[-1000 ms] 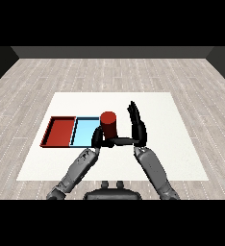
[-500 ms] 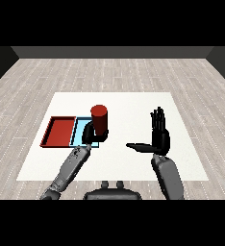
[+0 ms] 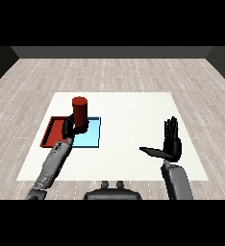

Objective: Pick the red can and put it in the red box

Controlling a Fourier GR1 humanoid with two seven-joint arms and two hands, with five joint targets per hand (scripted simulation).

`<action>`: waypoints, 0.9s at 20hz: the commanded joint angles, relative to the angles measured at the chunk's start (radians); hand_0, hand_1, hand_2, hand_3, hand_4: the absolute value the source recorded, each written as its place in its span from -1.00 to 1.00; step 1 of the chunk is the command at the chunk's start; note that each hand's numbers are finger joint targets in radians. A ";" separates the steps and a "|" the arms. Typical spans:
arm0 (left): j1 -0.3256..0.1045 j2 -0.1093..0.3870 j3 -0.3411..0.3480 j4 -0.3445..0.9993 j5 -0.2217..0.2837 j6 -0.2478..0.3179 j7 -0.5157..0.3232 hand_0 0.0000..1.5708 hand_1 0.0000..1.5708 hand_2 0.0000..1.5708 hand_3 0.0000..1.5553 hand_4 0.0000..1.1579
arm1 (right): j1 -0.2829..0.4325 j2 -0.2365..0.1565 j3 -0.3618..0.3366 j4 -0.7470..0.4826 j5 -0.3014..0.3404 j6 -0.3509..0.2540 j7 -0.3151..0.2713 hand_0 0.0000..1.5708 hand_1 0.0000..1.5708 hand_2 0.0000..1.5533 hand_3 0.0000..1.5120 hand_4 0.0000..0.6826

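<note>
Red can (image 3: 80, 111), unlabelled, in left hand (image 3: 69, 127) above trays.

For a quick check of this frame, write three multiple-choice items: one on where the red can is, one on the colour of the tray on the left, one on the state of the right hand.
1. Where is the red can?
A. Lying on the table near the right hand
B. Held upright in the left hand, above the trays
C. Standing at the table's far right corner

2. What colour is the tray on the left of the pair?
A. Red
B. Green
C. Yellow

3. How is the right hand?
A. Curled round a can
B. Pressed flat into a tray
C. Open, fingers straight, holding nothing

Answers:
1 B: the left hand's fingers curl round the can's lower part over the seam between the trays.
2 A: the red tray lies left of the light blue tray.
3 C: it is raised over bare table, thumb out.
</note>
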 commanded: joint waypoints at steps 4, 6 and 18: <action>-0.041 0.181 0.143 0.230 -0.029 -0.041 0.041 1.00 1.00 1.00 0.92 0.96 | 0.000 -0.006 -0.036 0.088 0.003 0.021 -0.039 -1.00 -1.00 -1.00 -1.00 -1.00; -0.041 0.202 0.166 0.315 -0.048 -0.027 0.040 1.00 1.00 0.99 0.90 0.96 | -0.006 0.005 -0.035 0.077 -0.003 0.013 -0.021 -1.00 -1.00 -1.00 -1.00 -1.00; -0.260 0.196 0.204 0.981 -0.176 -0.068 -0.108 0.93 0.93 0.85 0.76 0.71 | -0.038 -0.023 -0.033 0.170 0.044 0.072 -0.080 -1.00 -1.00 -1.00 -1.00 -1.00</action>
